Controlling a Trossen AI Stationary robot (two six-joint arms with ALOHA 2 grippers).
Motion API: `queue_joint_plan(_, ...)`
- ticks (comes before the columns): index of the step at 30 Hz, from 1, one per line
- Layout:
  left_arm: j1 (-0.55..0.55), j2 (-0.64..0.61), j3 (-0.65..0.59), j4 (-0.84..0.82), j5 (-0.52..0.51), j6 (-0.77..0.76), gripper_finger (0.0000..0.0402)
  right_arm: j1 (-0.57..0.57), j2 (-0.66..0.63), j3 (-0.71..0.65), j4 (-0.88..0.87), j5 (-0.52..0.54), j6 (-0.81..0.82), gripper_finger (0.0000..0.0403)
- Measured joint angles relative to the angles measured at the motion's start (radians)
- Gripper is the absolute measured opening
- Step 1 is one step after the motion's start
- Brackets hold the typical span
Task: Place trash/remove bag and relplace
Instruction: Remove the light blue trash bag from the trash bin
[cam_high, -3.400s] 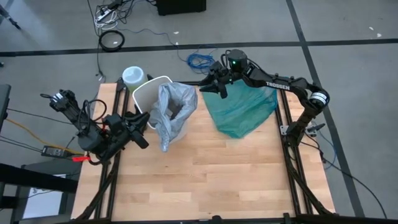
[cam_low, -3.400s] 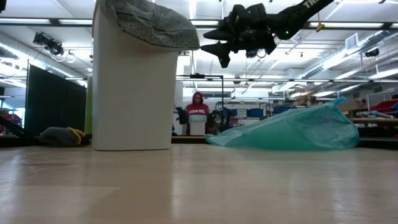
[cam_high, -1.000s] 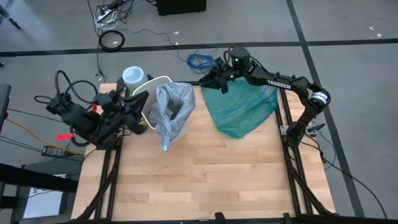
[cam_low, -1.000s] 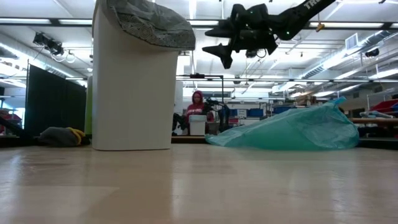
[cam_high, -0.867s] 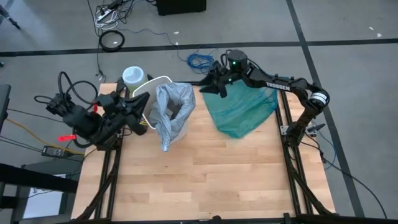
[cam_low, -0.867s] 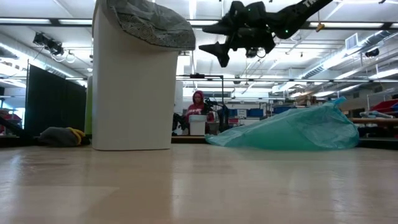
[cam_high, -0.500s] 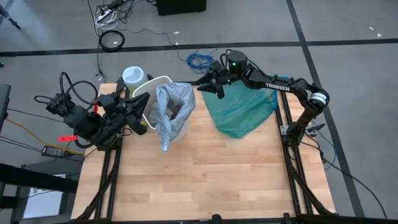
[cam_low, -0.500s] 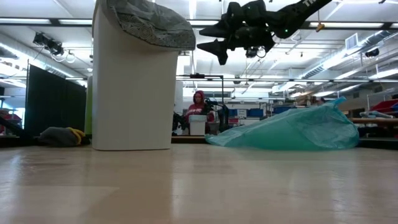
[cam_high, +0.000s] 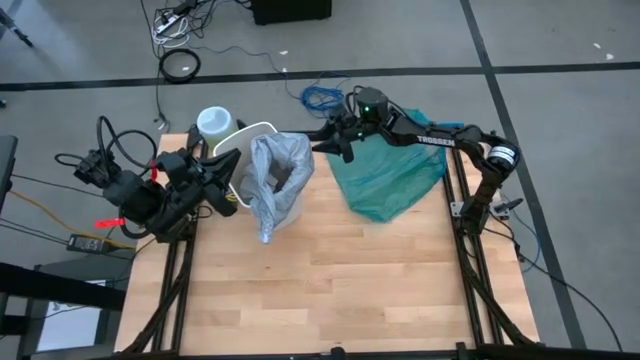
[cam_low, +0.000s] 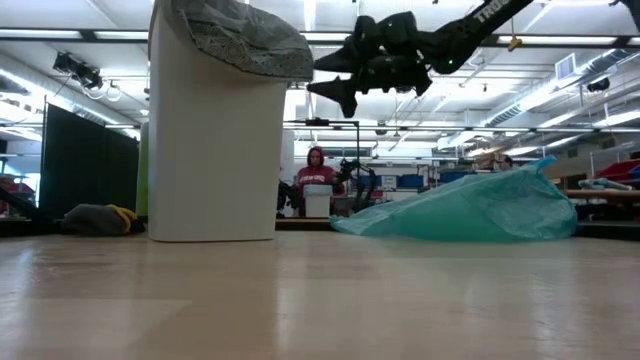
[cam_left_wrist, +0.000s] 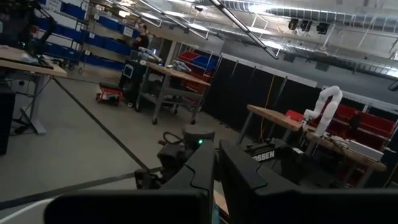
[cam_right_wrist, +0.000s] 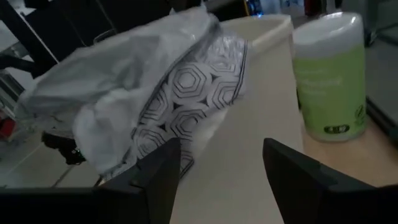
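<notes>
Bag (cam_high: 274, 180): pale grey-white, crinkly, draped over the mouth of the white bin (cam_high: 240, 150) at the far left part of the counter (cam_high: 330, 270). Long axis running from the bin's rim toward the near edge, loose tail hanging over the bin's rim, clear of the wood. Hexagon print visible on its folded skin in the right wrist view (cam_right_wrist: 186, 93). From the low view, bunched over the slanted top of the upright bin (cam_low: 215, 130). Contents of the bin hidden by the plastic; trash not discernible.

Right hand (cam_high: 330, 140) just beside the bag's far right edge, above the counter, fingers (cam_right_wrist: 298, 168) spread apart and holding nothing. Left hand (cam_high: 222, 185) close by the bin's left side, fingers (cam_left_wrist: 239, 174) nearly together with a thin gap, nothing visibly gripped.

Teal-green plastic bag (cam_high: 390, 175) lying slumped on the right far part of the counter, well apart from the bin. Green canister with white lid (cam_high: 213, 122) standing just behind the bin.

Counter of pale wood planks. Grey floor around, cables (cam_high: 180, 65) behind. Beyond, a workshop with benches, shelves and ceiling lights; a person (cam_low: 317, 175) far off in a red top.
</notes>
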Motion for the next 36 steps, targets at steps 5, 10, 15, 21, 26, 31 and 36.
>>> queue_joint_plan(5, 0.000, 0.000, -0.001, 0.000, -0.004, -0.005, 0.0031, 0.006, 0.020, 0.027, 0.074, -0.004, 0.027, 0.0220)
queue_joint_plan(10, 0.000, 0.000, -0.001, -0.006, -0.009, -0.005, 0.0031, 0.006, 0.022, 0.049, 0.076, -0.028, 0.014, 0.0215)
queue_joint_plan(15, 0.000, 0.000, -0.001, -0.011, -0.011, -0.005, 0.0031, 0.025, 0.022, 0.053, 0.076, -0.036, -0.032, 0.0192)
queue_joint_plan(21, 0.000, 0.000, -0.001, -0.017, -0.014, -0.004, 0.0031, 0.062, 0.022, 0.053, 0.087, -0.002, -0.089, 0.0101)
queue_joint_plan(26, 0.000, 0.000, -0.001, -0.030, -0.014, -0.005, 0.0031, 0.071, 0.022, 0.053, 0.099, 0.082, -0.086, 0.0011)
queue_joint_plan(31, 0.001, 0.000, -0.001, -0.027, -0.011, -0.058, 0.0031, 0.068, 0.009, 0.053, 0.090, 0.304, 0.034, 0.0001)
queue_joint_plan(36, 0.051, 0.014, -0.001, 0.005, 0.116, -0.133, 0.0031, 0.071, -0.019, 0.053, 0.111, 0.395, 0.044, 0.0000)
